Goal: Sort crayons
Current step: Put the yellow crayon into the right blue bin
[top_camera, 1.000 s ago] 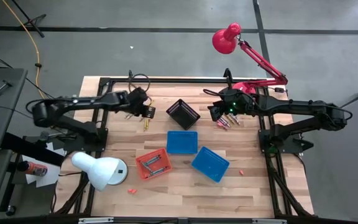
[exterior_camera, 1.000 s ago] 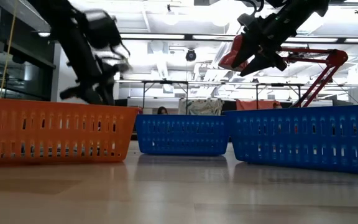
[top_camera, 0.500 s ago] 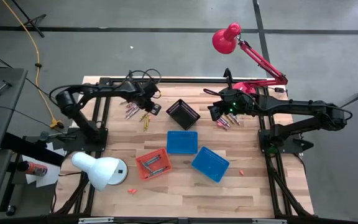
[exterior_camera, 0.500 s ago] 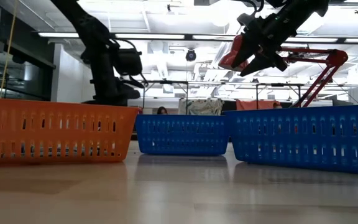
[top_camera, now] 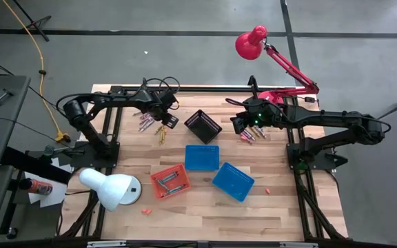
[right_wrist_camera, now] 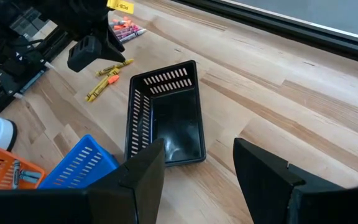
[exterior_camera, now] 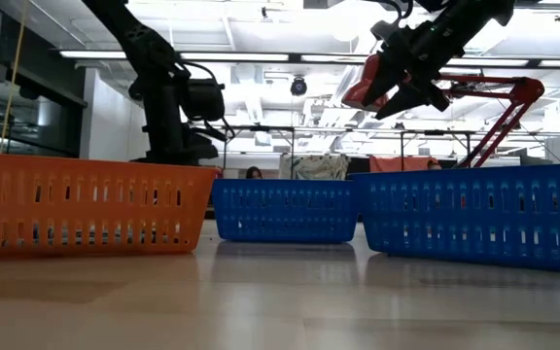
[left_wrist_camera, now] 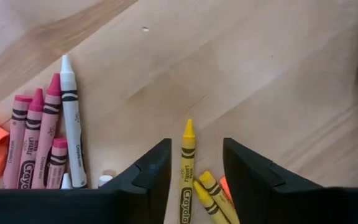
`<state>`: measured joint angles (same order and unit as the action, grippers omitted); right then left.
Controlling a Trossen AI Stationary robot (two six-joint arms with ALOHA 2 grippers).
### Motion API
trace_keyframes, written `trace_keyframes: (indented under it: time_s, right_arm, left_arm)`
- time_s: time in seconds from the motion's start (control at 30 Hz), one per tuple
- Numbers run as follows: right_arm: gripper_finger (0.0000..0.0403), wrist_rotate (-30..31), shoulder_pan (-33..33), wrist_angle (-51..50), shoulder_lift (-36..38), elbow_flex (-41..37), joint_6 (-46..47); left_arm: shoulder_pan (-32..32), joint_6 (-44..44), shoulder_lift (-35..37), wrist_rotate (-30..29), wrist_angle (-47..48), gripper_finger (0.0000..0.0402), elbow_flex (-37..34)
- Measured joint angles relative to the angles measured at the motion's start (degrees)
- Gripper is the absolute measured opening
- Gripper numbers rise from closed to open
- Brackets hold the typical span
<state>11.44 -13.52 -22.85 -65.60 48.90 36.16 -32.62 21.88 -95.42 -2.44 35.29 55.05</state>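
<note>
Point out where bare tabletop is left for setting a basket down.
Bare wood lies along the near edge below the orange basket and blue baskets, and behind the black basket. Crayon piles crowd the space beside each pincer.

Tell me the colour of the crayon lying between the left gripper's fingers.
Yellow crayon, seen best in the left wrist view.

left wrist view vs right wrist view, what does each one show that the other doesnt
Only the left wrist view shows the left gripper open astride the yellow crayons.

Only the right wrist view shows the empty black basket, a blue basket, the orange basket holding crayons, and the open right gripper.

Both show the yellow crayons and the wooden table.
</note>
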Motion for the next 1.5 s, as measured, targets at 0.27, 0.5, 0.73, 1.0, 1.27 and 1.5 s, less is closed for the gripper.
trace_keyframes:
  time_s: [0.27,0.5,0.73,1.0,1.27,1.5]
  right_arm:
    - [0.0185,-0.01,0.0,0.0,0.0,0.0,-0.07]
    - [0.0185,-0.02,0.0,-0.16,0.0,0.0,-0.1]
    - [0.0185,0.0,0.0,-0.18,0.0,0.0,-0.11]
    - [0.0185,0.0,0.0,-0.2,0.0,0.0,-0.11]
    - [0.0185,0.0,0.0,-0.04,0.0,0.0,-0.11]
    - [0.0185,0.0,0.0,0.0,0.0,0.0,0.04]
  left_arm:
    - [0.02,-0.6,-2.72,-0.84,-0.22,0.0148,-0.02]
    - [0.17,-0.18,-6.51,-1.81,0.12,0.0147,0.24]
    - [0.09,-4.63,-6.64,-3.29,0.28,0.0072,0.13]
    - [-0.31,-9.63,-4.53,-4.33,0.05,0.0006,-0.15]
    - [-0.32,-12.46,6.32,-5.14,0.99,0.0002,3.52]
    - [0.28,-12.33,19.18,2.2,-14.69,0.0001,5.57]
